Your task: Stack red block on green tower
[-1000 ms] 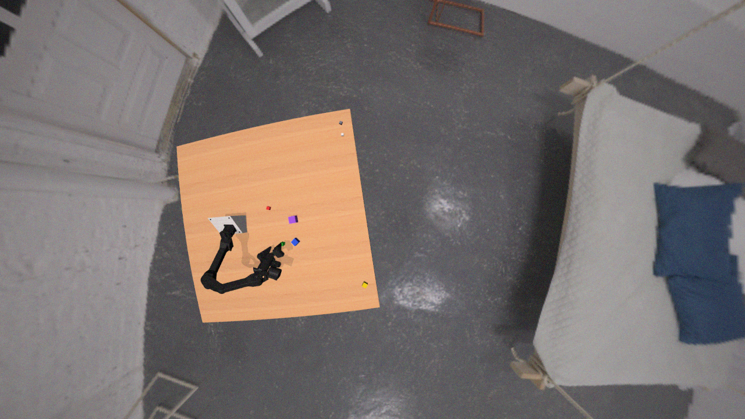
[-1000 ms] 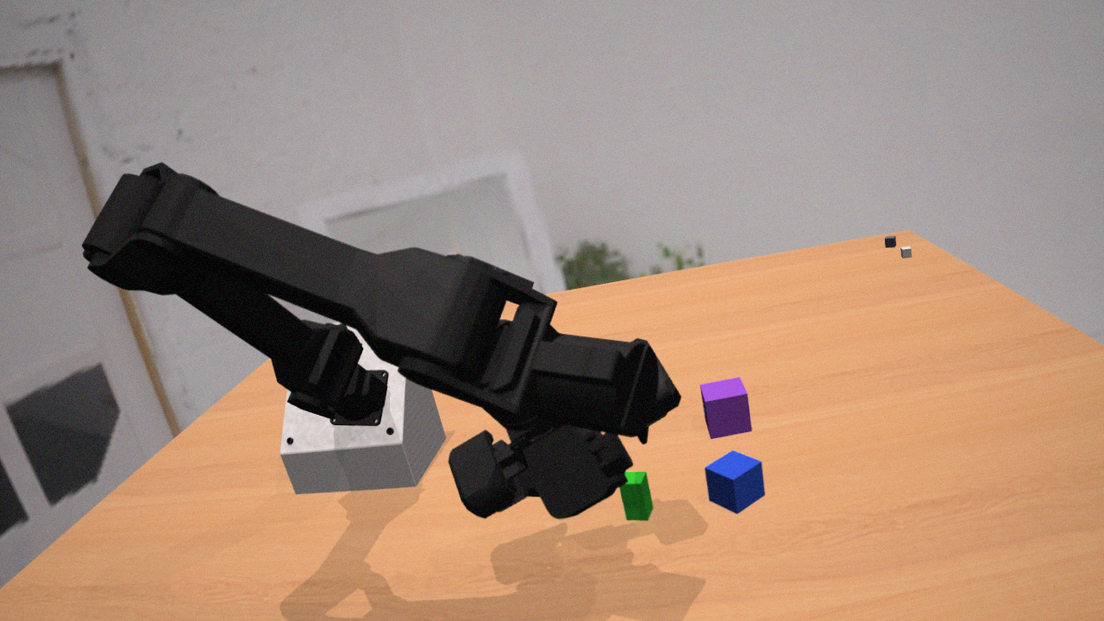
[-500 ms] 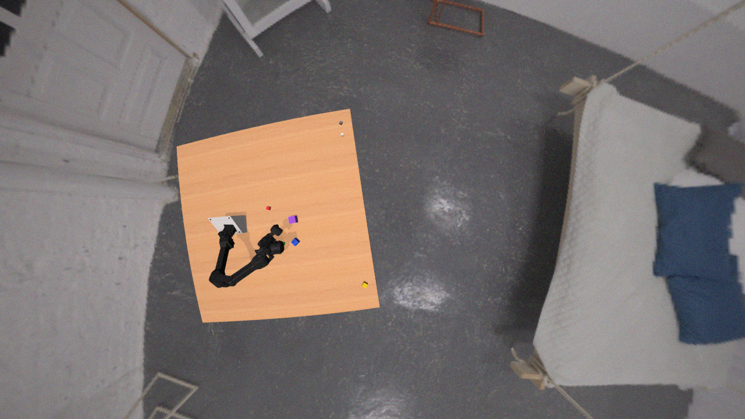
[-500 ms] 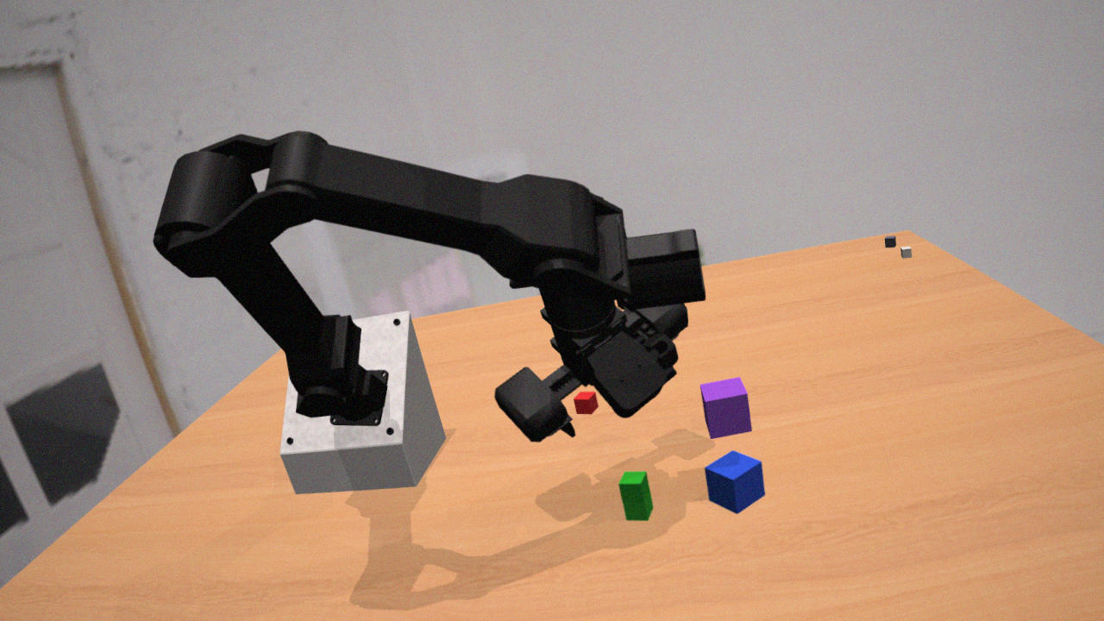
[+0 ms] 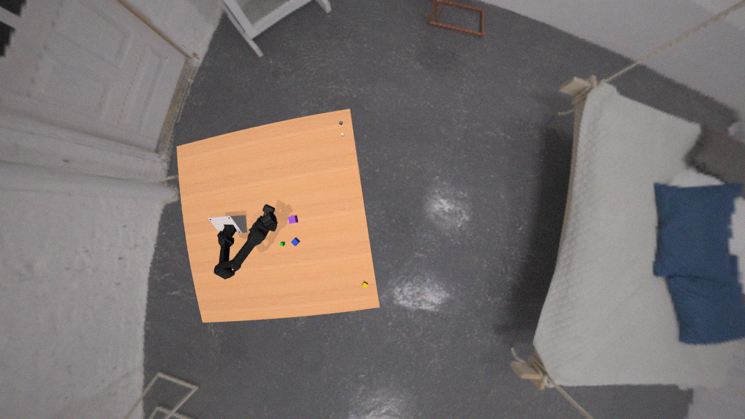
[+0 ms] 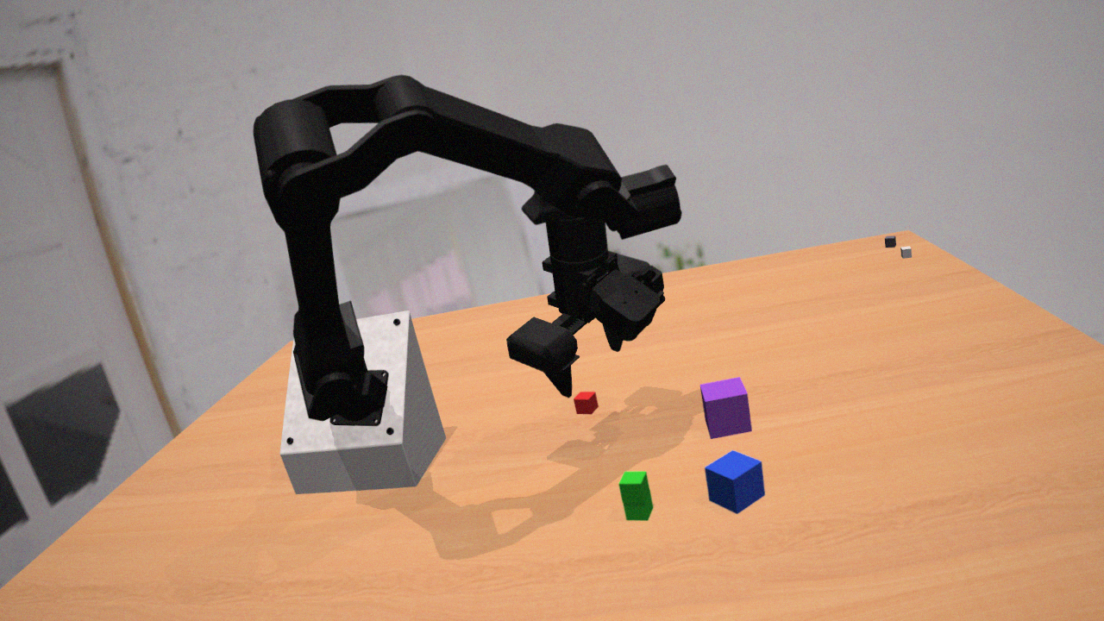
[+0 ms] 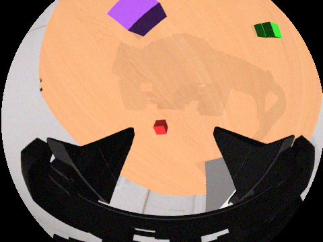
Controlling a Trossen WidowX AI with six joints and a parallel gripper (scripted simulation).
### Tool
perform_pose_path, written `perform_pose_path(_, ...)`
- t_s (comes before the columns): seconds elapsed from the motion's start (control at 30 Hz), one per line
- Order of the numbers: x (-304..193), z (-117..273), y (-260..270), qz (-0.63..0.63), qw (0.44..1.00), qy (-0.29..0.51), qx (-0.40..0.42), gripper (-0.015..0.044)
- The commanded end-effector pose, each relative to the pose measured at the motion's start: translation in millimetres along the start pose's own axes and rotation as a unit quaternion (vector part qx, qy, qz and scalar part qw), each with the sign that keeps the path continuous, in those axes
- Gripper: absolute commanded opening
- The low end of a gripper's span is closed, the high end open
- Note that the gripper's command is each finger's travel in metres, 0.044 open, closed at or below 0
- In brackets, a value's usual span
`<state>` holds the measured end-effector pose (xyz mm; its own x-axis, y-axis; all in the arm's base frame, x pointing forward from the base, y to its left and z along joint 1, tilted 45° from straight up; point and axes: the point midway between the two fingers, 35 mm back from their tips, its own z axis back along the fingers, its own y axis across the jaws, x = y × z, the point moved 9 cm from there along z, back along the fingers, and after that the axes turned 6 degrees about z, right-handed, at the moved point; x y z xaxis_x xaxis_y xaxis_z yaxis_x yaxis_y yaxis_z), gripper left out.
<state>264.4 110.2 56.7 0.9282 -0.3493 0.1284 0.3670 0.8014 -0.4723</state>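
The small red block (image 6: 586,403) (image 7: 160,127) lies on the table. In the overhead view the arm hides it. The green tower (image 5: 282,244) (image 6: 636,496) (image 7: 268,29) stands upright, narrow, with a seam between its blocks in the wrist view; nothing is on top of it. My gripper (image 6: 593,373) (image 7: 173,129) is wide open and empty, pointing down above the table near the red block. In the wrist view the red block shows between the fingertips, a little nearer the left one, and lies below them.
A purple block (image 5: 293,219) (image 6: 725,408) (image 7: 138,15) and a blue block (image 5: 295,241) (image 6: 735,482) stand near the tower, the blue one closest. A yellow block (image 5: 364,284) and two tiny blocks, dark (image 6: 890,241) and white (image 6: 906,252), sit near far table edges. The pale base box (image 6: 347,471) carries the arm.
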Motion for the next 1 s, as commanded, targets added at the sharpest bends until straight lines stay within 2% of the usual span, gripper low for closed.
perform_pose_path(0.0,-20.9,-5.3,19.5,0.038,0.998,-0.028,-0.031,0.044)
perform_pose_path(0.33,-74.9,-21.6,57.0,0.116,0.982,-0.105,-0.104,0.044)
perform_pose_path(0.53,-74.1,-27.3,56.9,0.117,0.982,-0.107,-0.105,0.044)
perform_pose_path(0.7,-67.3,-54.0,51.7,0.117,0.982,-0.107,-0.105,0.044)
perform_pose_path(0.97,-65.5,-58.2,51.6,0.117,0.982,-0.108,-0.105,0.044)
